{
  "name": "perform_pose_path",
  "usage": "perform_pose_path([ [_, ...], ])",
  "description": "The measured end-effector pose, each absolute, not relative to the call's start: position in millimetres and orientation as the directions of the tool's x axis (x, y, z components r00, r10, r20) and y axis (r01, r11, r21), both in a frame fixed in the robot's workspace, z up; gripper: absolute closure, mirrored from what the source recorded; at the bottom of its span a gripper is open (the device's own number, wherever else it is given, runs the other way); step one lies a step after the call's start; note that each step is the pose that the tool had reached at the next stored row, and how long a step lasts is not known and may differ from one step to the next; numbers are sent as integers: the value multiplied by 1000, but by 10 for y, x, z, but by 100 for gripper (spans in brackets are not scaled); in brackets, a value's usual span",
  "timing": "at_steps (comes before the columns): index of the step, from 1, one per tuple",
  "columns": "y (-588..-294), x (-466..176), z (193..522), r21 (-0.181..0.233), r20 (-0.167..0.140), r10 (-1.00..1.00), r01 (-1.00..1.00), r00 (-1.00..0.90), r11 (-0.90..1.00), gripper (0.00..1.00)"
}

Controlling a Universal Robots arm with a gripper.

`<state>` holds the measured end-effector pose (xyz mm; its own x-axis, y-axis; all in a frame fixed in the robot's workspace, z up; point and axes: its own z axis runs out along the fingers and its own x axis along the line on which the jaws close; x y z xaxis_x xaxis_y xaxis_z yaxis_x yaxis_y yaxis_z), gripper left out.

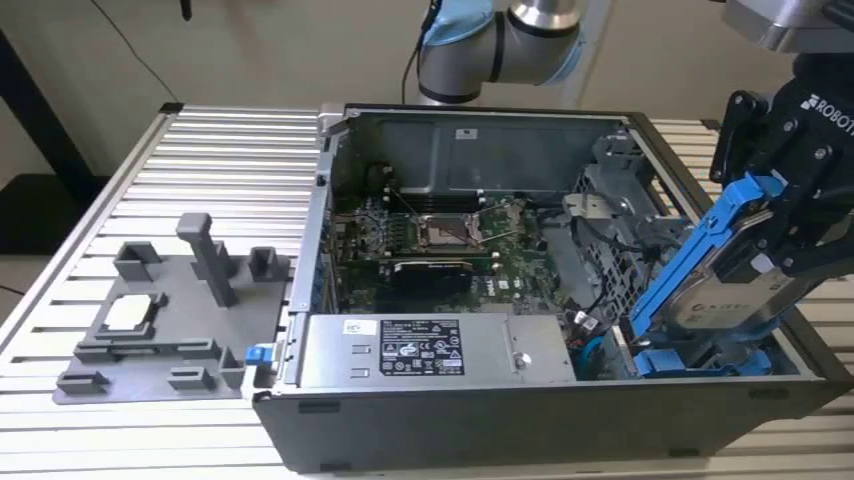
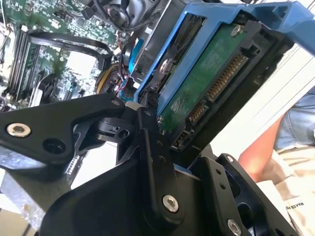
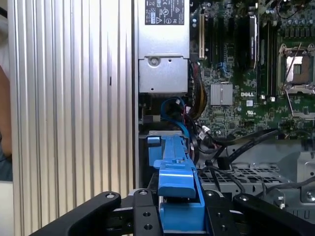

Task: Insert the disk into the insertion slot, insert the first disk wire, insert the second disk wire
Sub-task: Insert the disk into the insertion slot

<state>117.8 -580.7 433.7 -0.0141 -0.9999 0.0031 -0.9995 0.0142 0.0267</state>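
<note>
the arm (image 1: 497, 45) has rounded silver-grey joint housings with pale blue end caps, and a dark cable (image 1: 429, 18) beside 1 of them. the gripper (image 1: 785, 215) is matte black with white lettering on its body, under a grey metal wrist flange (image 1: 787, 22). in the second wrist view its flat black linkage bars (image 2: 54, 130) have rounded ends, pinned with silver socket-head screws (image 2: 170, 203) and smaller black ones.
</note>
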Motion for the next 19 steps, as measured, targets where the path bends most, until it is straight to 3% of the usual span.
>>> perform_pose_path([
  [19,-5780,1186,4156,21,0,-1000,-1000,-14,14,67],
])
